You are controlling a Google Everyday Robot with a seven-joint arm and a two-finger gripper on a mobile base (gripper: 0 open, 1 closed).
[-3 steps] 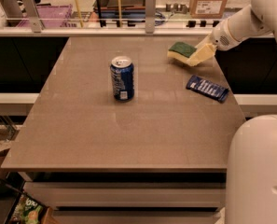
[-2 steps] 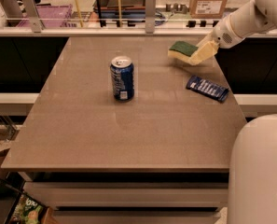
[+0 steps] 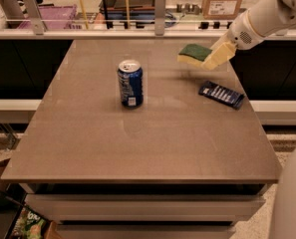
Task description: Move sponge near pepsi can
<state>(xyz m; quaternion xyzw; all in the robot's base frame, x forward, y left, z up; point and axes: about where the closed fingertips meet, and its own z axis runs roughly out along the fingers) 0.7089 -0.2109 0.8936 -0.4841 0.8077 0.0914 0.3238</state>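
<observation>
Over the far right part of the table (image 3: 137, 148), noted the gripper (image 3: 215, 58) reaching in from the upper right, jaws closed on the right end of the sponge (image 3: 192, 53), green side up, seemingly raised just clear of the surface. Found the pepsi can (image 3: 130, 83) upright near the middle, well apart to the sponge's left and nearer the camera. Spotted a flat dark-blue wrapper (image 3: 221, 94) lying near the gripper, on its near side

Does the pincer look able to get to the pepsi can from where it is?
Probably yes: the pincer, holding the sponge at far right, has only bare table toward the pepsi can.
</observation>
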